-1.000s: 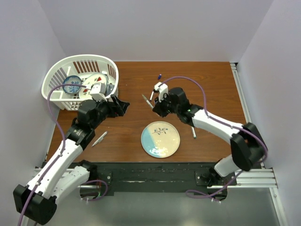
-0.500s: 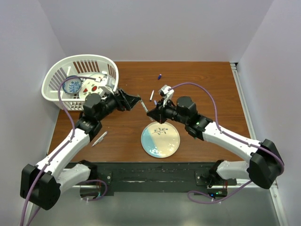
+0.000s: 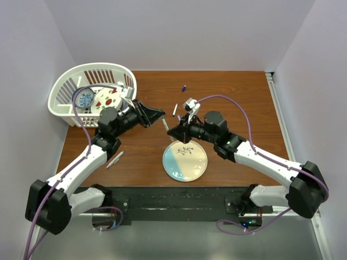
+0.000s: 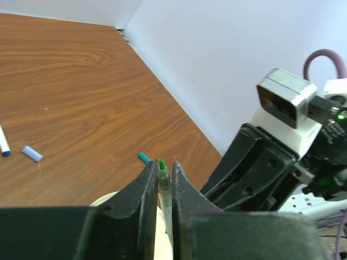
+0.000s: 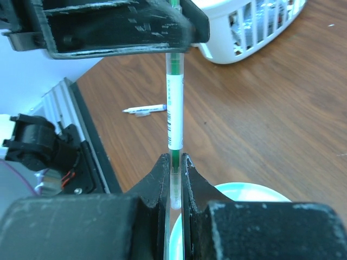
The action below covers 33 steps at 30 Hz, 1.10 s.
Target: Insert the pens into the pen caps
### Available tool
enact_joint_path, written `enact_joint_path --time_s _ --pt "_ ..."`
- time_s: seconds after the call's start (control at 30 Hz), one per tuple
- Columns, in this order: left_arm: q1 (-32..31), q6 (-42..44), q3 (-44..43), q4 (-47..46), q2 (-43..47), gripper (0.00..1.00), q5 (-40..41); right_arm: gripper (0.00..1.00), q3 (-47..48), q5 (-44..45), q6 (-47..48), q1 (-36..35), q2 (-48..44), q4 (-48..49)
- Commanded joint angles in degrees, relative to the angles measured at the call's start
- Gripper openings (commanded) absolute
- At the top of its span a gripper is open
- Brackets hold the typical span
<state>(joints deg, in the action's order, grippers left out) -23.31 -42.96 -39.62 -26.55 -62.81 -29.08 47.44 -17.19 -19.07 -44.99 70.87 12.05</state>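
Note:
A white pen (image 5: 174, 108) with green ink hangs above the table, held at both ends. My left gripper (image 4: 165, 165) is shut on its green-tipped end (image 4: 162, 166). My right gripper (image 5: 174, 162) is shut on its clear rear end. In the top view the left gripper (image 3: 157, 115) and the right gripper (image 3: 172, 131) meet over the table's middle with the pen (image 3: 165, 123) between them. A teal cap (image 4: 143, 157) and a pale purple cap (image 4: 31, 154) lie on the wood. Two more pens lie loose, a white one (image 3: 174, 110) and a grey one (image 3: 114, 160).
A round blue-and-cream plate (image 3: 185, 160) sits just in front of the grippers. A white basket (image 3: 92, 92) holding dishes stands at the back left. A small purple cap (image 3: 184, 88) lies at the back middle.
Both arms swung in toward the table's middle. The left gripper, open half a second ago, has shut on the free end of the pen that the right gripper holds.

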Motion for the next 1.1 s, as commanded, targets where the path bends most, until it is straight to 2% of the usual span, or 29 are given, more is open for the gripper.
enact_joint_path --time_s 0.0,0.03,0.1,0.13,0.27,0.6,0.77,0.8,0.83,0.87,0.9,0.93,0.97,1.03,1.07 --pt "-0.60 -0.63 1.29 -4.39 0.05 0.03 -4.67 0.00 0.37 -1.53 -2.37 -0.27 -0.12 4.47" --pt "-0.60 -0.63 1.30 -4.22 0.23 0.00 -4.93 0.00 0.37 -1.62 -2.81 -0.27 -0.21 4.38" --pt "-0.60 -0.46 1.47 -4.13 0.49 0.00 -5.81 0.00 0.46 -2.93 -3.17 -0.27 -0.21 4.21" --pt "-0.60 -0.46 1.47 -3.95 0.67 0.00 -6.07 0.14 0.46 -3.81 -3.43 -0.27 -0.38 4.12" --pt "-0.60 -0.46 1.30 -4.39 1.54 0.00 -9.14 0.39 -1.20 -10.12 -4.75 -0.27 -0.73 7.36" --pt "-0.60 -1.69 0.33 -5.01 2.34 0.00 -11.87 0.43 -1.47 -16.56 -5.89 -0.27 2.87 9.39" --pt "-0.60 -1.51 0.24 -5.18 2.25 0.00 -12.49 0.41 -2.35 -17.70 -6.94 -0.53 3.84 10.89" --pt "-0.68 -1.51 0.24 -5.18 2.16 0.00 -12.40 0.34 -2.44 -17.62 -6.95 -0.45 4.10 10.89" --pt "-0.51 -1.43 0.24 -5.01 2.34 0.00 -12.40 0.09 -2.44 -17.53 -6.95 -0.53 4.01 10.97" --pt "-0.51 -1.34 0.15 -4.83 2.42 0.00 -11.88 0.01 -2.88 -17.09 -7.03 -0.53 3.92 11.41" --pt "-0.51 -0.90 -0.02 -4.14 2.51 0.03 -11.09 0.00 -3.23 -16.74 -7.12 -0.62 3.84 11.76" --pt "-0.51 -0.46 -0.28 -1.52 3.21 0.14 -9.78 0.00 -3.58 -16.65 -7.64 -0.54 3.23 12.29" --pt "-0.51 -0.11 -0.46 0.42 3.65 0.35 -6.03 0.00 -4.11 -16.04 -7.82 -0.53 2.79 12.99" --pt "-0.51 0.51 -0.90 5.33 5.49 0.51 -2.05 0.00 -4.37 -14.98 -8.18 -0.53 1.56 12.91" --pt "-0.51 0.68 -1.08 7.36 6.28 0.64 2.32 0.00 -4.64 -14.46 -8.09 -0.45 1.12 12.73"
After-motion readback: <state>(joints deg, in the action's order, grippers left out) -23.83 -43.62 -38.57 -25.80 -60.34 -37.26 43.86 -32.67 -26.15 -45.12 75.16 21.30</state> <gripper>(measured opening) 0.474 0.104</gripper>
